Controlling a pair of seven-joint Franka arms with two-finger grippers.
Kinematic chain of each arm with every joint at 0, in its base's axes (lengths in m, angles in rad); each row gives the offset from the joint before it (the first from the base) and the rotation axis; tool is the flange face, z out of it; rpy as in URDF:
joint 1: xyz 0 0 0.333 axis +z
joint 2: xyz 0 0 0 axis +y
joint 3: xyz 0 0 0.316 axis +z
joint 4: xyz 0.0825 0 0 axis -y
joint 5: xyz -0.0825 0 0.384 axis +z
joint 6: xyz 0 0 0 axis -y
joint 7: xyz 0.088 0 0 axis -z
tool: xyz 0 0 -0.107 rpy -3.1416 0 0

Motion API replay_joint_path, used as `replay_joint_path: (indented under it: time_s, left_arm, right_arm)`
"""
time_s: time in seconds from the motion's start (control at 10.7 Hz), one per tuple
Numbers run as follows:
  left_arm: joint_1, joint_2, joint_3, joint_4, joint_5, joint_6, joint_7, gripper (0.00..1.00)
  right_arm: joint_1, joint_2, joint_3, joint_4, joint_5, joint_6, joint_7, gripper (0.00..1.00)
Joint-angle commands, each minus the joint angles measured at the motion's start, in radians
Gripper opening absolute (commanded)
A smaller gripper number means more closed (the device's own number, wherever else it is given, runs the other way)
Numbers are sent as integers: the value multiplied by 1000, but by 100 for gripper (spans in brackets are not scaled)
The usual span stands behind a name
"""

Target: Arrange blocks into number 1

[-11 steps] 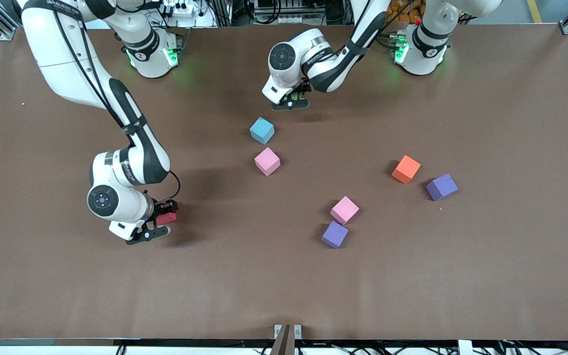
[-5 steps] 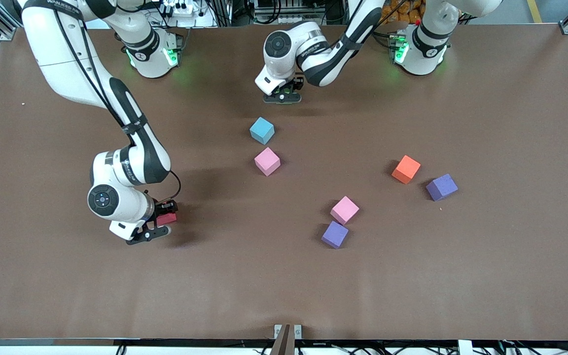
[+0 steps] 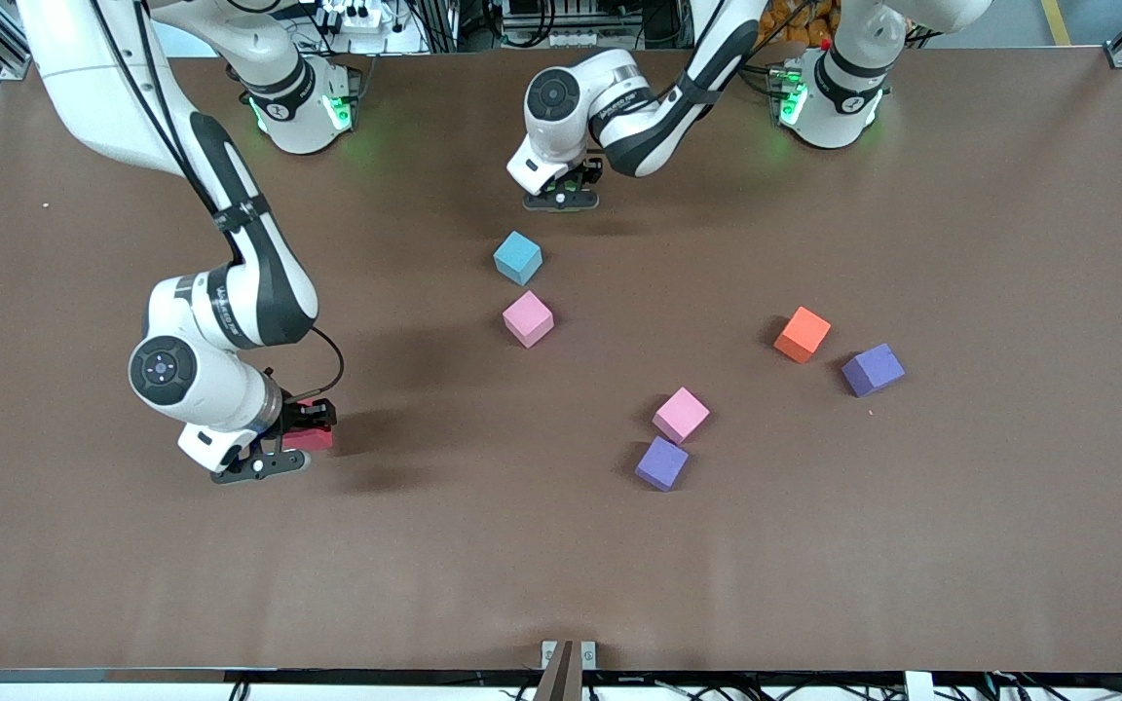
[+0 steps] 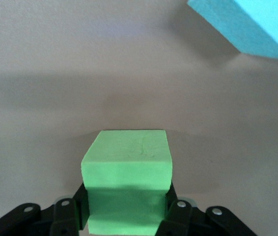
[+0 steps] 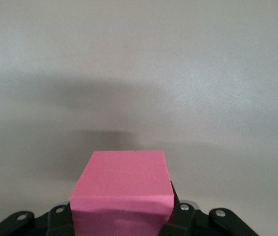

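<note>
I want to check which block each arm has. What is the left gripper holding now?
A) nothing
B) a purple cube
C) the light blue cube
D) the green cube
D: in the left wrist view the left gripper is shut on the green cube, while the light blue cube sits free on the table.

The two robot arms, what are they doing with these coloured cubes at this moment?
Each arm has a foam cube in its grip. The left gripper is shut on the green cube, close to the light blue cube. The right gripper is shut on the red cube, toward the right arm's end of the table. Two pink cubes lie free, one just nearer the camera than the light blue cube. No number shape is finished yet.
</note>
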Motion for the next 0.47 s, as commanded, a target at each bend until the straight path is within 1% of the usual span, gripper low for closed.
replay_joint_path:
  time_s: [0.0,0.19,0.37]
  left_arm:
    - [17,11,-7,5,23,12,-15,99]
    - [18,1,-7,17,23,11,-21,100]
    - [23,-51,-4,37,25,6,-13,100]
  right_arm:
    - [16,-56,-5,-42,3,5,70,54]
    - [22,-76,-5,-47,5,6,111,54]
    - [40,-99,-5,-62,5,9,120,54]
